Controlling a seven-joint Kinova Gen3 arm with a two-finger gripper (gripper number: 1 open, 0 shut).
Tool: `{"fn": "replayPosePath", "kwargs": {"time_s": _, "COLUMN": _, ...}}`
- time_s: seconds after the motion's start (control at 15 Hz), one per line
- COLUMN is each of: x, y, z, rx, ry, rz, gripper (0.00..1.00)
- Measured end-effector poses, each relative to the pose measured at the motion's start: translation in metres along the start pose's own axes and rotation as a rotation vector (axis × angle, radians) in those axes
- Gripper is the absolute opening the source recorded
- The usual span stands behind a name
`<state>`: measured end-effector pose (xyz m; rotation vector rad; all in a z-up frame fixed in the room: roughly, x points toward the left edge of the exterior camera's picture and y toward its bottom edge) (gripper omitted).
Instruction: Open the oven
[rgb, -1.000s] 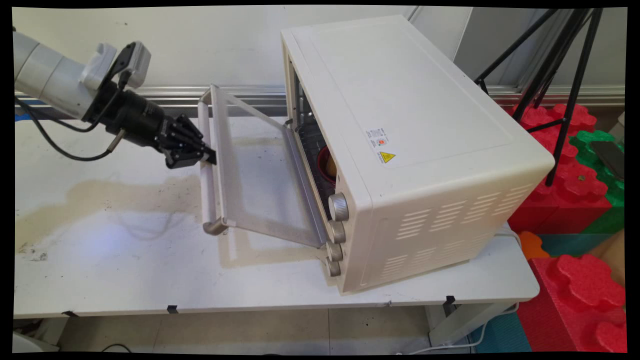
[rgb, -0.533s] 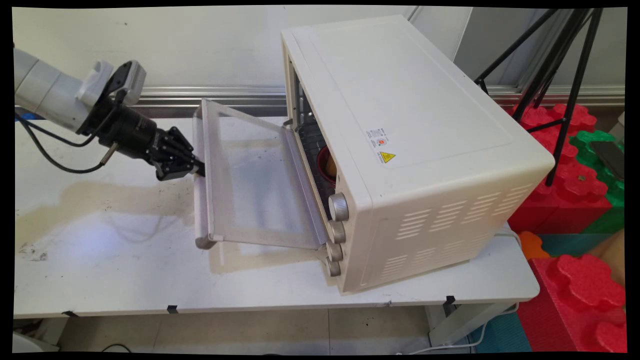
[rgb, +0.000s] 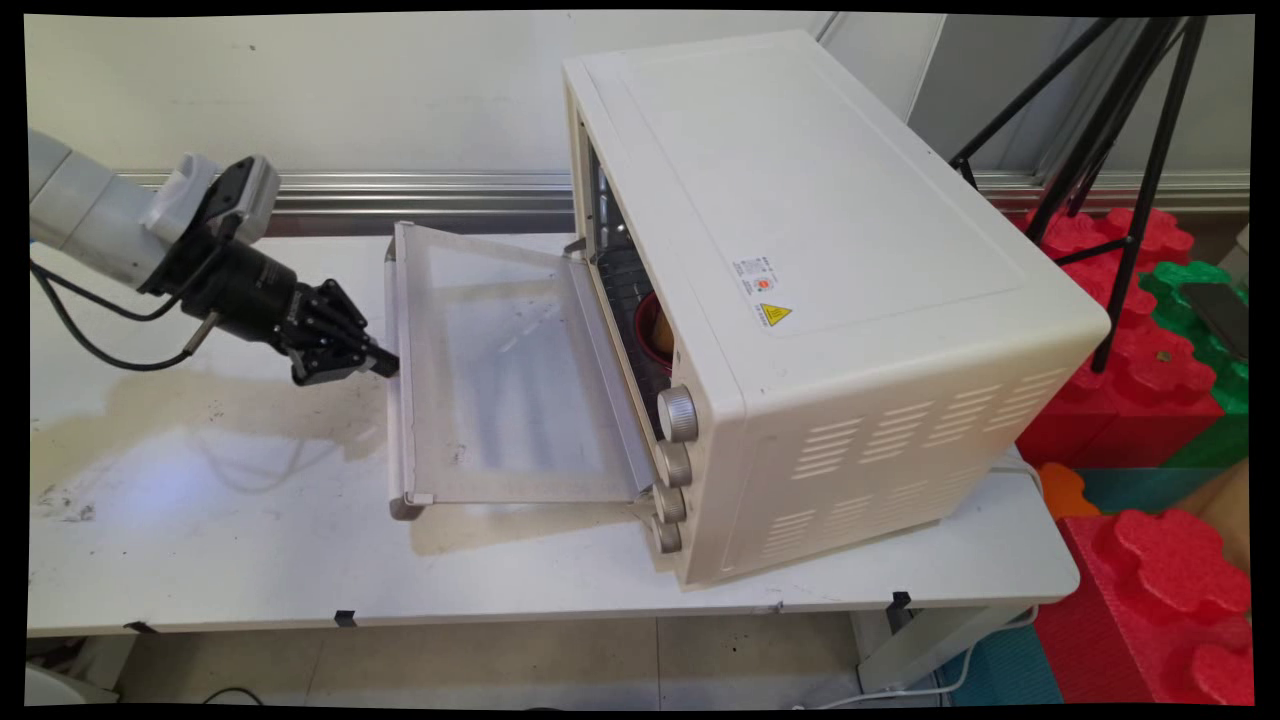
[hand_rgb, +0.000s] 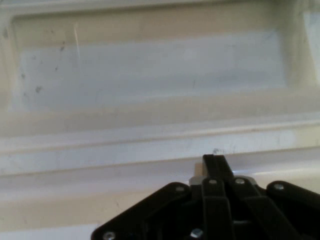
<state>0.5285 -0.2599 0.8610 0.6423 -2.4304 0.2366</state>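
Oven door (rgb: 510, 375) lies swung down nearly flat over the tabletop (rgb: 220, 520), hinged at the toaster oven (rgb: 800, 300). Its handle (rgb: 392, 380) sits at the claw (rgb: 385, 362), whose fingers are pressed together against it, not around it.

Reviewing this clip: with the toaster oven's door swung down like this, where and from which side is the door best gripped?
Probably by the handle bar along the door's free edge, coming from the side facing away from the oven. The bar stands proud of the door's edge, and the gripper already sits there, fingers together at the bar.
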Motion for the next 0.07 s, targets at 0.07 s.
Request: {"fn": "replayPosePath", "kwargs": {"time_s": 0.07, "x": -0.0031, "y": 0.0001, "z": 0.0003, "rx": -0.002, "ry": -0.006, "rz": -0.001, "gripper": 0.0}}
